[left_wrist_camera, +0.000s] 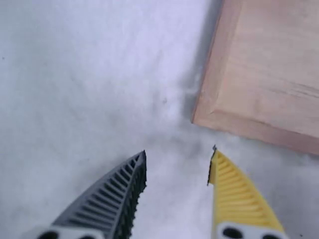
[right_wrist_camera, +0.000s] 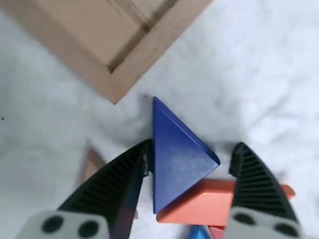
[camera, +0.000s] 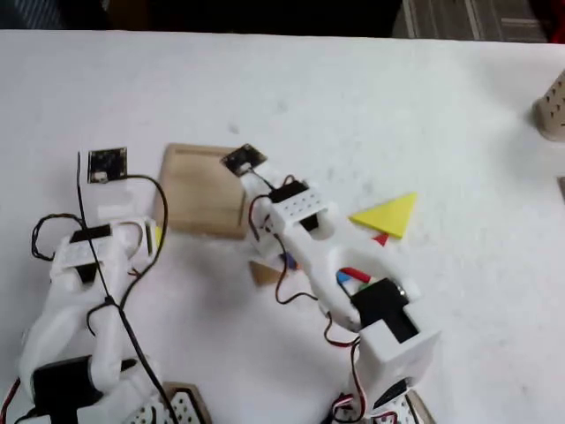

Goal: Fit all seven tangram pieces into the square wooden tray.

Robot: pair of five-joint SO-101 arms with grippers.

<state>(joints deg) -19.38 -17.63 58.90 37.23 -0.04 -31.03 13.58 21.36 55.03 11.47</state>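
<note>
The right claw (right_wrist_camera: 193,146) gapes astride a blue triangle (right_wrist_camera: 174,154) beside the wooden tray (right_wrist_camera: 159,45); the left claw (left_wrist_camera: 179,150) hangs open, empty, by the tray's corner.

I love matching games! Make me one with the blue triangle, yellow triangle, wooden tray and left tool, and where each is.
1 blue triangle
2 yellow triangle
3 wooden tray
4 left tool

A no pieces seen inside
B open, over bare table by the tray's corner
C between the open right tool's fingers
D on the table, across the right arm from the tray

Pairs: 1-C, 2-D, 3-A, 4-B
</note>
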